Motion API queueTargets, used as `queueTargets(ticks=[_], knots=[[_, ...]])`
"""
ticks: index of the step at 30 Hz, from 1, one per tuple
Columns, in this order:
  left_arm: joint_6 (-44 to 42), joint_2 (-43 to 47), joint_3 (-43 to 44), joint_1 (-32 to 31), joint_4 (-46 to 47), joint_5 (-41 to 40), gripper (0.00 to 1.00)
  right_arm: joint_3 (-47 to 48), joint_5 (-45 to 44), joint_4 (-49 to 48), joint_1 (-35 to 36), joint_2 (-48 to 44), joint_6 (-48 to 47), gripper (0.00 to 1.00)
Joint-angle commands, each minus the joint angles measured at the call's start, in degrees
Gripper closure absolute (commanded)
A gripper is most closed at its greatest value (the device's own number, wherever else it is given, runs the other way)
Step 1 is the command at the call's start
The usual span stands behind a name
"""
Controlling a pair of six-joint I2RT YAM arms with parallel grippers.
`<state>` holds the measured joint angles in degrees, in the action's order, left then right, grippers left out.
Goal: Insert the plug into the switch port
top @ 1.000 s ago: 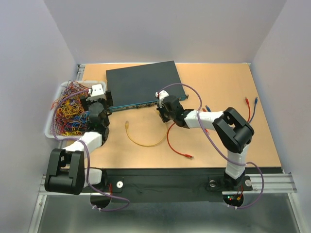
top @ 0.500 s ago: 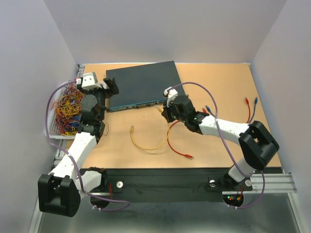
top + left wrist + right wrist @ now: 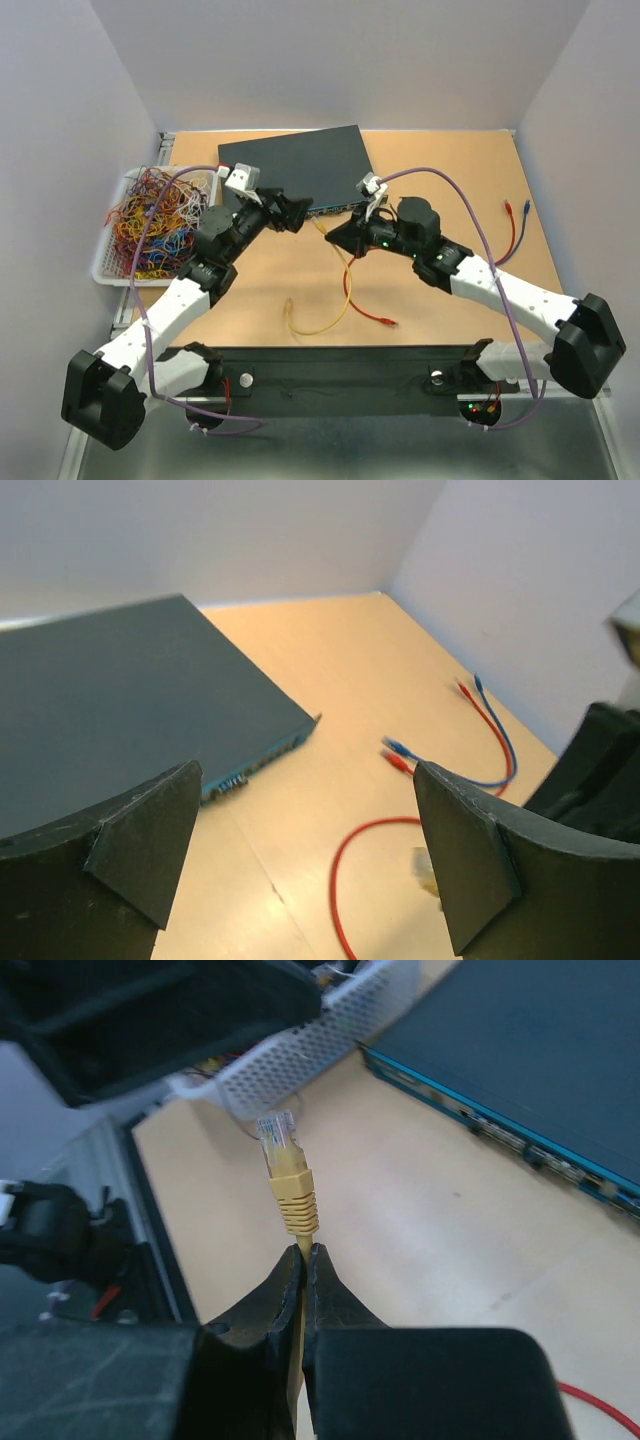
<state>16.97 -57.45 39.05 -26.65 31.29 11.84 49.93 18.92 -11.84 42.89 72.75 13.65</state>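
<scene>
— Left gripper (image 3: pixel 292 212) had swung in from the basket (image 3: pixel 105 262) since a second before. How did it stand?
— Spread wide, empty, facing the plug (image 3: pixel 285 1175).
— And the right gripper (image 3: pixel 303 1255)?
— Pinched tight on the yellow cable (image 3: pixel 346 290) just behind the plug, held above the table (image 3: pixel 450 180).
— The switch (image 3: pixel 290 170)?
— Flat at the far side, sockets (image 3: pixel 520 1140) toward both grippers, plug still outside.
</scene>
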Motion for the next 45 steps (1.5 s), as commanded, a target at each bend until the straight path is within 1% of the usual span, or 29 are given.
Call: queueTargets(ticks=[1, 4, 6, 9, 13, 18, 23, 29, 34, 39, 42, 45], knots=[[7.0, 3.8, -2.5, 0.1, 4.9, 3.3, 0.01, -1.9, 12.5, -9.1, 0.6, -2.8, 6.5, 1.00], [8.7, 5.9, -3.6, 0.0, 5.6, 3.8, 0.03, -1.3, 15.8, -11.4, 0.5, -2.0, 9.5, 1.00], [8.9, 7.3, -3.9, 0.0, 5.7, 3.5, 0.04, -0.4, 17.3, -11.5, 0.5, -0.8, 10.0, 0.99], [9.1, 8.7, -3.5, 0.1, 5.5, 3.3, 0.06, 0.3, 17.6, -11.6, 0.5, 0.3, 10.1, 1.00], [8.9, 9.5, -1.8, 0.0, 3.6, 4.7, 0.11, 1.5, 17.6, -11.6, 0.5, 0.8, 10.1, 1.00], [8.7, 9.2, -2.0, 0.0, 2.1, 6.3, 0.18, 3.0, 16.2, -11.7, 0.5, 0.9, 10.6, 1.00], [10.4, 9.2, -3.5, -0.1, 2.1, 7.6, 0.24, 4.2, 14.5, -11.6, 0.6, 0.9, 10.8, 1.00], [11.6, 10.1, -4.6, -0.2, 2.1, 8.3, 0.26, 4.7, 12.3, -11.7, 0.5, 0.7, 11.0, 1.00], [12.5, 9.2, -4.4, -0.7, 2.2, 9.1, 0.33, 4.8, 10.3, -12.2, 0.5, 0.1, 11.4, 1.00], [12.9, 8.2, -4.4, -1.7, 2.2, 9.3, 0.35, 4.5, 8.9, -13.2, 0.5, -0.5, 12.5, 1.00], [12.9, 8.0, -4.7, -2.3, 2.2, 8.6, 0.38, 4.3, 8.9, -13.4, 0.5, -0.7, 12.7, 0.99], [12.9, 7.6, -4.9, -2.8, 2.2, 8.4, 0.44, 4.1, 8.7, -13.6, 0.6, -1.1, 13.0, 1.00]])
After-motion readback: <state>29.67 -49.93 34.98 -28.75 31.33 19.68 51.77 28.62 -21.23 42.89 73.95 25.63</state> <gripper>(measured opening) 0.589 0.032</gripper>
